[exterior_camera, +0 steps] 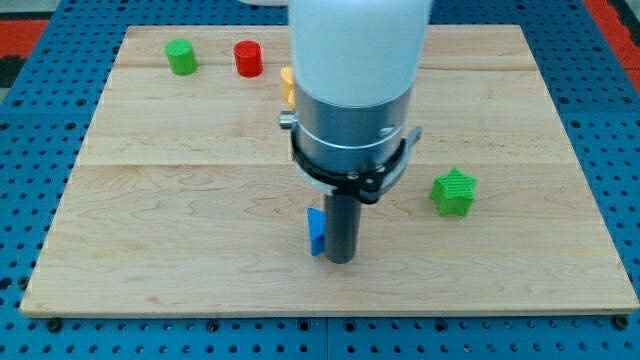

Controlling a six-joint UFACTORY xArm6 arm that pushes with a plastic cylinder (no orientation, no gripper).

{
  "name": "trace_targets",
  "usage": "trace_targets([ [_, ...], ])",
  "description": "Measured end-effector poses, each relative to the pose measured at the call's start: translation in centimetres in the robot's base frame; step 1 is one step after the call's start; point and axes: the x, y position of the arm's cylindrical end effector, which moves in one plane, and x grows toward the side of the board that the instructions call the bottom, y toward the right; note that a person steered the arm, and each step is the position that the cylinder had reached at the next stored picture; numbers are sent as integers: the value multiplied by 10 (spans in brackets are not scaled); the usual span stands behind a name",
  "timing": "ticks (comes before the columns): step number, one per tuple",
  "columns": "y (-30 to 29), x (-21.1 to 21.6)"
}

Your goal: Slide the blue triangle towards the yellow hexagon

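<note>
The blue triangle lies near the board's lower middle, mostly hidden behind my rod; only its left edge shows. My tip rests on the board right against the blue block's right side. The yellow hexagon sits toward the view's top, above the blue block, and only its left edge shows past the arm's white body.
A green cylinder and a red cylinder stand at the top left of the wooden board. A green star-shaped block lies at the right. The arm's body hides the board's upper middle.
</note>
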Motion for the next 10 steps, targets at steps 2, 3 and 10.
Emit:
trace_targets([
  [2,-5,-1],
  [3,-5,-13],
  [10,-24,-34],
])
